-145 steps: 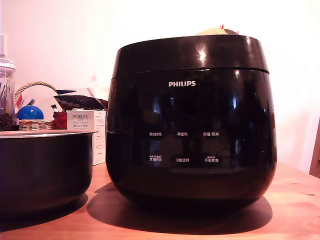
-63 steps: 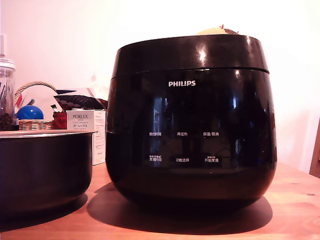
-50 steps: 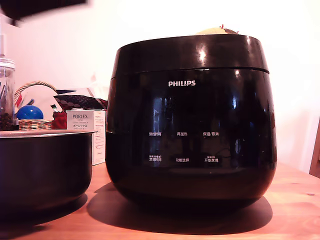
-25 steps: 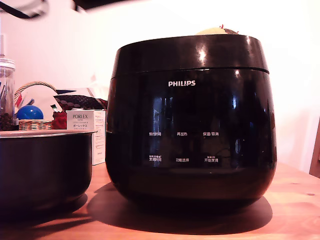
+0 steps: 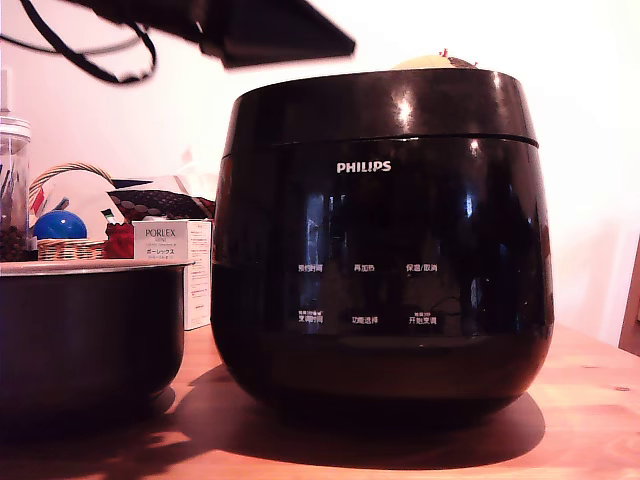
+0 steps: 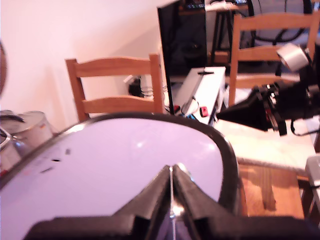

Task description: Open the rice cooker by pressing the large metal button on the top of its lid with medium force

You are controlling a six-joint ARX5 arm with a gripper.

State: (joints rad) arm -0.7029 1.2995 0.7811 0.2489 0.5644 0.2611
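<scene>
Rice cooker [image 5: 382, 250]: large glossy black rounded body with white "PHILIPS" lettering and small white panel labels; it stands on the wooden table [image 5: 590, 410] and fills the middle of the exterior view.
Lid [image 5: 380, 105]: glossy black top band of the rice cooker, sitting closed along a thin seam; in the wrist view its top [image 6: 125, 170] shows as a broad pale reflective surface with a dark rim.
Gripper [image 6: 172, 186]: above the lid's top; in the exterior view it is a dark blurred wedge [image 5: 275, 35] above the rice cooker's upper corner on that view's left, clear of the lid.
Fingers [image 6: 155, 192]: two dark tapered fingers pressed together, only a thin line between them, holding nothing.
Cable [image 5: 95, 60]: a black loop hanging from the arm, well off the rice cooker toward the exterior view's left.
Black pot [image 5: 90, 335]: plain and smaller, beside the rice cooker on the exterior view's left.
White box [image 5: 175, 245]: marked "PORLEX", behind the black pot, near the rice cooker.
Basket [image 5: 70, 240]: wicker, with a blue ball [image 5: 60, 224], farther from the rice cooker than the white box.
Chair [image 6: 115, 90]: wooden, beyond the rice cooker in the wrist view.
</scene>
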